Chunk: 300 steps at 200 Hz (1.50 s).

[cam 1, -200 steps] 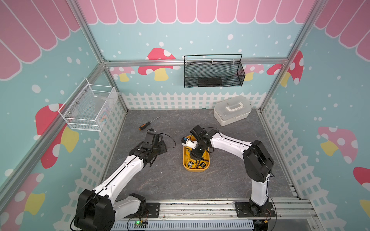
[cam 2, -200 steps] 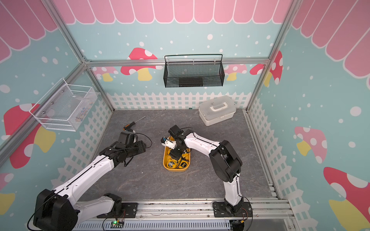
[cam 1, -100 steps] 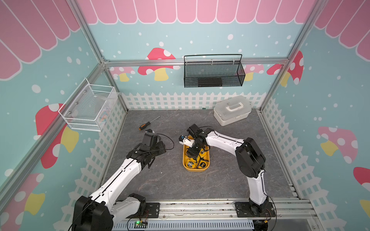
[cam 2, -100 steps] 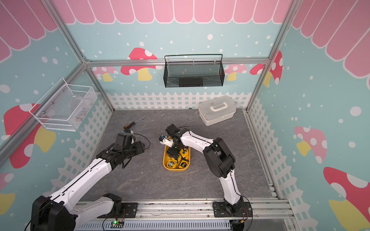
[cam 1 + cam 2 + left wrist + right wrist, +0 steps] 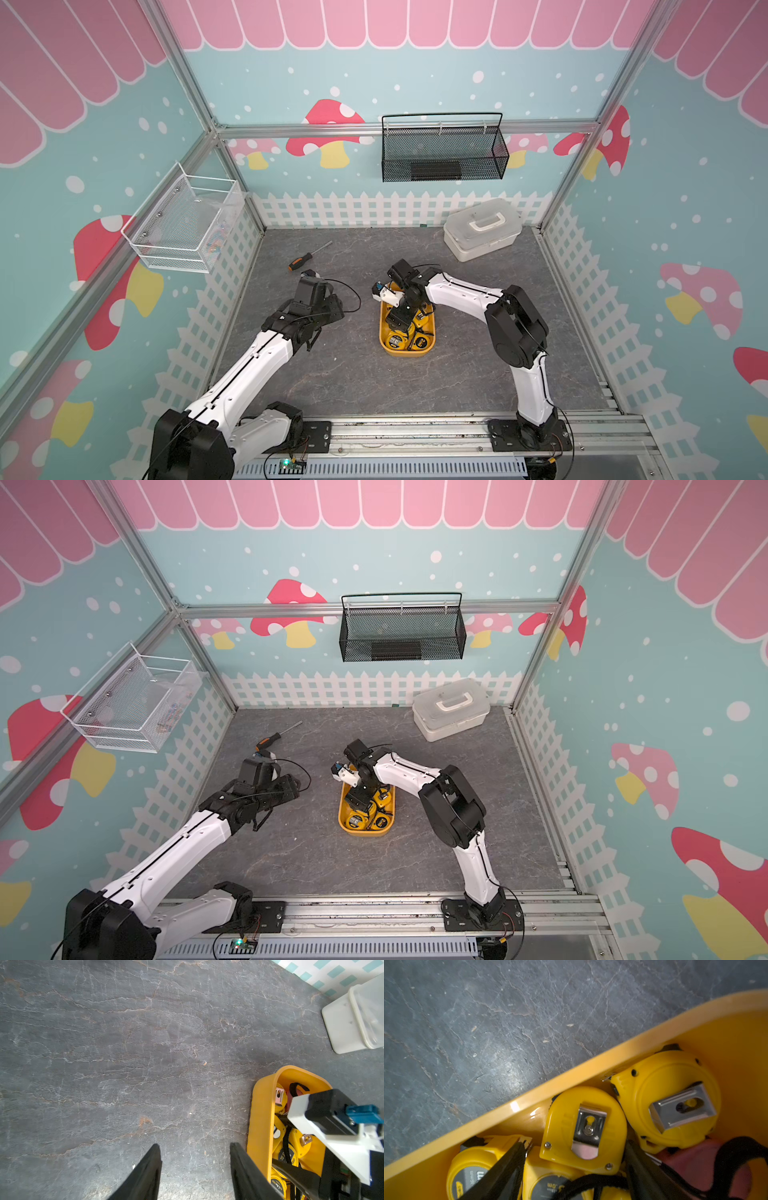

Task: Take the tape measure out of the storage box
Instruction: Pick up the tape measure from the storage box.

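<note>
While the tape measure (image 5: 583, 1126) lies clip-up in the storage box (image 5: 529, 1101), right pincer (image 5: 575, 1145) spread astride it, left pincer (image 5: 194, 1145) spread alongside, we judge it rigid, dense, slick: grip across the case edges.

tape measures (image 5: 583, 1126): at least 4 | storage box (image 5: 407, 352): 1 | screwdriver (image 5: 308, 257): 1 | lidded case (image 5: 482, 228): 1 | wall baskets (image 5: 444, 153): 2

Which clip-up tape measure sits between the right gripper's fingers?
The tape measure with the narrow rounded clip; the one with the wide squared clip lies outside the right gripper.
</note>
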Each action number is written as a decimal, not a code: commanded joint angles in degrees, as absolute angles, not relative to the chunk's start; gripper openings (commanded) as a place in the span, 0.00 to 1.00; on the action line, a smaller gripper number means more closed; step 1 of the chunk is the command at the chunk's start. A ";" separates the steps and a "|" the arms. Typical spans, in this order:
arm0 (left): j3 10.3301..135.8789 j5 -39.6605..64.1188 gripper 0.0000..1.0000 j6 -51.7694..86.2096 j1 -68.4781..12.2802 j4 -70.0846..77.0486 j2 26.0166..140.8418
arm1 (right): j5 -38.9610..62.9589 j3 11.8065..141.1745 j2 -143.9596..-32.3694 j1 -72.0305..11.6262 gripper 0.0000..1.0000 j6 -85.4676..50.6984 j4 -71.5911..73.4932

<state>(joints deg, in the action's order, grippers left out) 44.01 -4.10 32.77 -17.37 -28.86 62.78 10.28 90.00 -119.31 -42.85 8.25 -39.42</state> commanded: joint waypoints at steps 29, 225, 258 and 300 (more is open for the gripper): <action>43.24 -4.39 0.55 32.96 -17.10 -29.22 61.44 | 10.26 91.36 -121.87 -43.90 0.75 6.82 -40.23; 42.54 -4.34 0.56 33.31 -17.01 -29.18 60.40 | 8.93 93.41 -122.38 -43.77 0.54 2.92 -40.96; 42.71 -4.29 0.56 33.57 -17.05 -29.13 60.06 | 8.97 92.81 -119.88 -43.77 0.53 2.80 -41.00; 42.73 -3.54 0.56 33.52 -17.06 -29.12 59.51 | 9.08 91.73 -116.15 -43.34 0.52 2.52 -40.87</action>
